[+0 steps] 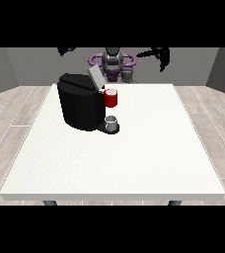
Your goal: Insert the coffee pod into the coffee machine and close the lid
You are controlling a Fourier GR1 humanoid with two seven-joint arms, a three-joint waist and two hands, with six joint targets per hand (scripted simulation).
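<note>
The black coffee machine [79, 106] stands on the white table [134, 158], left of the middle. Its grey lid [94, 76] is tilted up and open. A red thing at the machine [111, 98] sits at its front, under the lid. Below it, a small grey thing [112, 121] rests on the machine's base; I cannot tell it for the pod. Both hands are raised high behind the table's far edge, away from the machine. The hand at the view's left [66, 50] is partly cut off at the top. The hand at the view's right [161, 55] hangs with fingers spread, holding nothing.
The robot's torso [113, 62] stands behind the far edge of the table, just behind the machine. Wooden floor surrounds the table on all sides.
</note>
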